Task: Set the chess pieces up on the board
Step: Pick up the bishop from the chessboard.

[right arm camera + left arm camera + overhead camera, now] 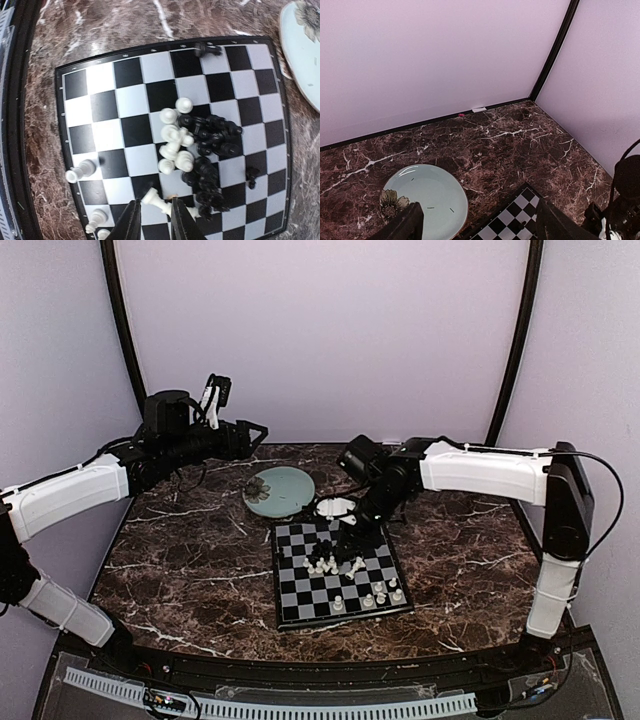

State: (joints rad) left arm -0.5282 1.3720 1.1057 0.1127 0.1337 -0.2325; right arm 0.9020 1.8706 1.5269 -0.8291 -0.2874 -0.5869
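Three lilac walls [320,330] close off the back and sides, meeting at dark seams. Below them lies a brown marble table [180,570] veined in white.

My left gripper [479,206] hangs high over the far left part of the table, pointing at the back wall. Its jaws are spread wide with nothing between them. Past my fingers I look down on the plate and one corner of the board.

The plate [290,485] is pale green with a flower painted at its left rim. It lies toward the middle of the far edge, just beside the board's far left corner and not touching it.

The board [300,590] sits a little right of the table's centre, slightly turned. Most of the pieces [200,145] are tumbled in a heap at its middle, white ones on the near side of the heap and black ones on the far side. One black piece lies at the board's left edge. A few white ones stand along its near edge, toward the near right corner.

My right gripper [155,205] reaches low over the middle of the board, at the heap. Its jaws stand narrow, and one white piece [151,198] lies tilted below my fingertips. I am not gripping it; it simply rests on the board.
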